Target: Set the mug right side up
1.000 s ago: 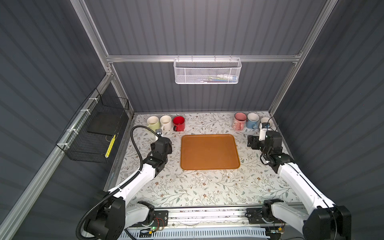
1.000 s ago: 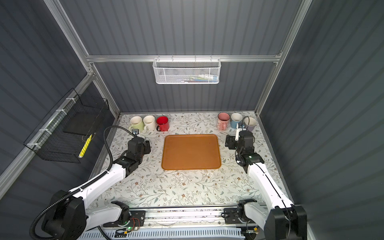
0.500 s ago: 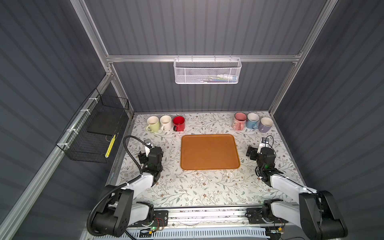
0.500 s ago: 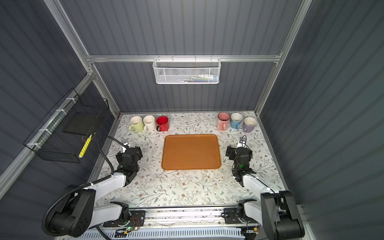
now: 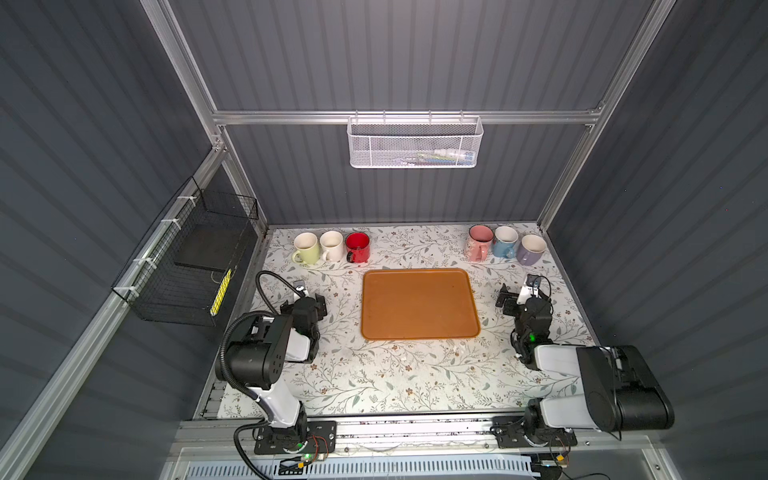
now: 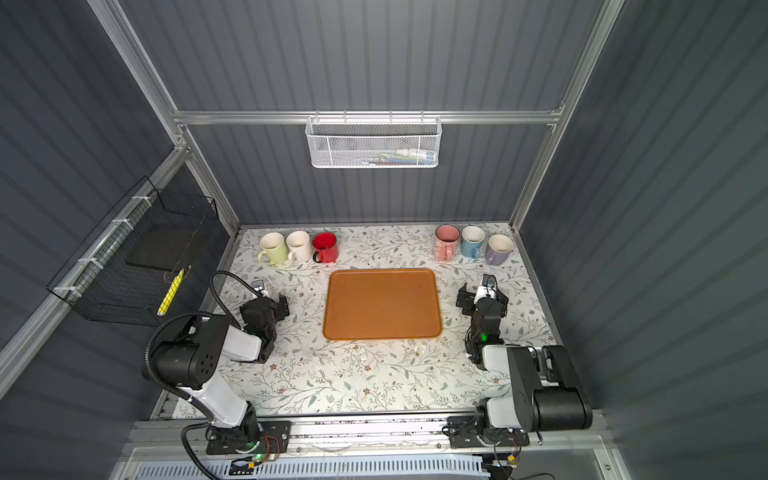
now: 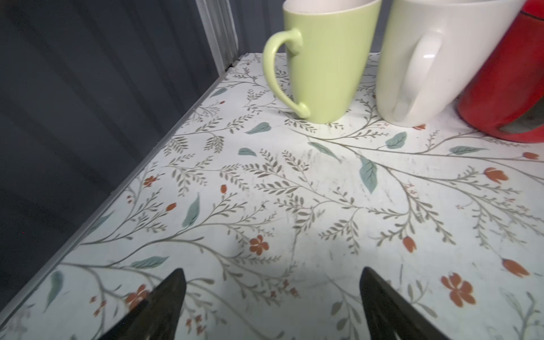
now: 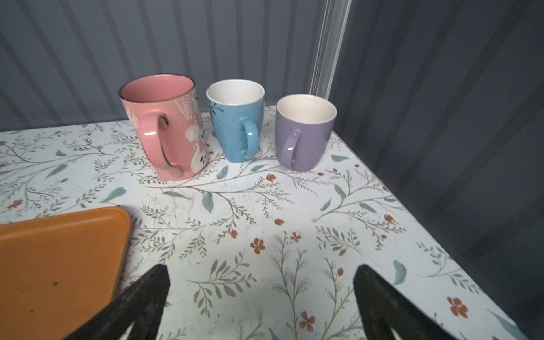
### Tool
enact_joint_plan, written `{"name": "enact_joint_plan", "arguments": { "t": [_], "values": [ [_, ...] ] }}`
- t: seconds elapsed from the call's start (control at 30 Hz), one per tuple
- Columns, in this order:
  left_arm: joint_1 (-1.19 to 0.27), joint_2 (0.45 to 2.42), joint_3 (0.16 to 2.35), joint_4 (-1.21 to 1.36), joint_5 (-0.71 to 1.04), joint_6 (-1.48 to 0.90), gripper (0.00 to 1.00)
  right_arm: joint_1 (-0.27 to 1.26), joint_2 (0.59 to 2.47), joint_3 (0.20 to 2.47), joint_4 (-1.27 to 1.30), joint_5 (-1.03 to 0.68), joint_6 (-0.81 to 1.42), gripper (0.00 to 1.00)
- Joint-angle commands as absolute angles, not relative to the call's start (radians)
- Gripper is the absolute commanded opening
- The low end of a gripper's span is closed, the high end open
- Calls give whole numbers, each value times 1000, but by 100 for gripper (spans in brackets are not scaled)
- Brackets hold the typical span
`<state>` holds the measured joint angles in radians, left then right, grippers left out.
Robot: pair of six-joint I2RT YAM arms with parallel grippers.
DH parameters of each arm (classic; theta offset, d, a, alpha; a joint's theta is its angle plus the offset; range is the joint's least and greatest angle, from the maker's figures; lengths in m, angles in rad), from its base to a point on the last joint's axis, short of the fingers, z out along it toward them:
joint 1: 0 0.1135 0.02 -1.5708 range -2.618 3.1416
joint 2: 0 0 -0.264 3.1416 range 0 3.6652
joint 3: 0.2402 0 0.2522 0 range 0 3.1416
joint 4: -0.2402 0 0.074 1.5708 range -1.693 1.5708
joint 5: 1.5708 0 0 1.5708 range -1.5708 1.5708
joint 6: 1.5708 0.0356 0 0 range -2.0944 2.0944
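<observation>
Mugs, six in all, stand mouth-up in two groups of three along the back of the floral bench (image 5: 395,374). At back left are a light green mug (image 5: 306,248), a white mug (image 5: 331,246) and a red mug (image 5: 357,247), close together. At back right are a pink mug (image 8: 164,129) with white ghost figures, a blue mug (image 8: 237,120) and a purple mug (image 8: 304,132), handles facing the arm. An orange tray (image 5: 419,303) lies mid-bench. The left fingers (image 7: 159,306) and right fingers (image 8: 141,303) are spread wide and hold nothing, apart from the mugs.
</observation>
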<state>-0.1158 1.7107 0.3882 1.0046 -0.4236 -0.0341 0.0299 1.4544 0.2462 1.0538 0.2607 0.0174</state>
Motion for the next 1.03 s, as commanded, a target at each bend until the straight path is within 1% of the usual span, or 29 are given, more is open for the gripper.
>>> {"name": "enact_joint_plan", "arguments": {
  "t": [0.0,0.03,0.1,0.13,0.17,0.33,1.0],
  "values": [
    [-105,1718,423,1015,-327,2,92,26,1461,242,1145,213,13,99],
    [-105,1707,438,961,-325,-1,92,25,1447,252,1100,199,14,99],
    [-104,1718,464,926,-347,-8,93,25,1473,255,1138,189,5,99],
    [-104,1718,460,937,-345,-8,99,25,1476,257,1143,190,4,99],
    [-104,1717,461,929,-346,-10,100,23,1465,264,1110,193,10,99],
    [-104,1716,459,934,-348,-11,100,6,1462,288,1056,168,23,99],
    [-101,1715,460,930,-344,-12,100,3,1467,290,1060,163,24,99]
  ]
}}
